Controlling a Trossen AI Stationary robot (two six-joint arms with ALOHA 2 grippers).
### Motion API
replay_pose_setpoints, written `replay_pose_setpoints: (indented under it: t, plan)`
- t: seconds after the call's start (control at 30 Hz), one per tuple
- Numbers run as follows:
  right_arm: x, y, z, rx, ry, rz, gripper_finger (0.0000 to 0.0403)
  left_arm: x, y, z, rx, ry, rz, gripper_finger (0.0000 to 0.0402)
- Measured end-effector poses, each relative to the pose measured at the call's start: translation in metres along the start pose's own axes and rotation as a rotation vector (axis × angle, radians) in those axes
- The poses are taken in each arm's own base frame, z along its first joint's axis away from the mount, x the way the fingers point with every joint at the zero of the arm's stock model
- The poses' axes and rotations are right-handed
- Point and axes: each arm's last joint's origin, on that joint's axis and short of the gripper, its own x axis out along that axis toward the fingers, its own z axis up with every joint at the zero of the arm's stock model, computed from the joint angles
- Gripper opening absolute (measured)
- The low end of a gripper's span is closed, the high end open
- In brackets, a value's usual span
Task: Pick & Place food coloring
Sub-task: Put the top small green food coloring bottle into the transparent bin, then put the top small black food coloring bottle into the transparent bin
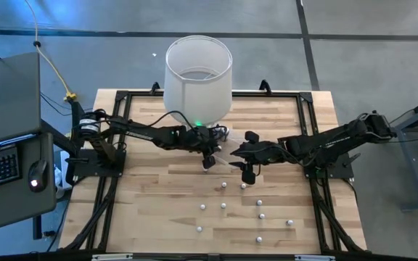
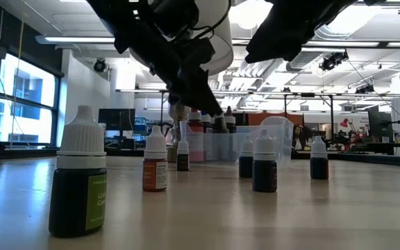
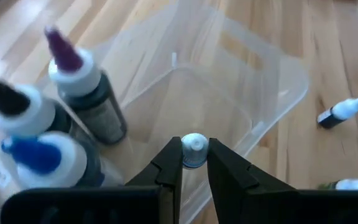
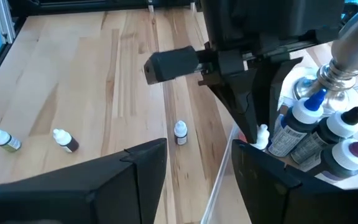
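Several tiny white-capped food coloring bottles [image 1: 223,206] stand on their bases, scattered over the near half of the wooden table; in the low view they show close up [image 2: 155,165]. A clear plastic tub [image 3: 241,93] rests on the table at the middle. My left gripper [image 3: 194,155] is over the tub's near rim, shut on one small bottle [image 3: 194,149]; it also shows in the high view [image 1: 209,159]. My right gripper [image 4: 197,180] is open and empty, just right of the tub [image 1: 247,170]. My left gripper pinches the small bottle between its two fingertips [image 3: 169,162], just under its white cap [image 3: 194,143]. The fingers point down from above. The bottle stays upright, cap up, lifted clear over the tub's rim; it also shows in the right wrist view [image 4: 263,134].
A big white lampshade [image 1: 198,72] stands at the far middle, its metal stem [image 4: 347,50] close by the tub. Three larger bottles with purple, black and blue pointed tips [image 3: 73,81] stand by the tub's end. No small bottle lies on its side [image 3: 339,113].
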Motion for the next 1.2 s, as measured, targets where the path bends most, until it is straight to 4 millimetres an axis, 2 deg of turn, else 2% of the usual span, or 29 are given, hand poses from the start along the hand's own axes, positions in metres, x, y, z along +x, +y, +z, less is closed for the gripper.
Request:
replay_pose_setpoints:
  t: [0.33,0.43,0.8,1.2]
  plan:
    - [0.0,0.0,0.0,0.001,-0.004,0.001,0.0173,0.011,0.003,-0.013,-0.084,0.062,0.082,0.0053]
    - [0.0,0.0,0.001,0.002,-0.009,0.001,0.0173,0.027,0.003,-0.022,-0.1,0.077,0.092,0.0053]
    - [0.0,0.0,0.002,0.006,-0.023,0.005,0.0173,0.027,0.004,-0.026,-0.101,0.112,0.094,0.0055]
    - [0.0,0.001,0.003,0.006,-0.026,0.005,0.0173,0.026,-0.001,-0.027,-0.09,0.116,0.063,0.0138]
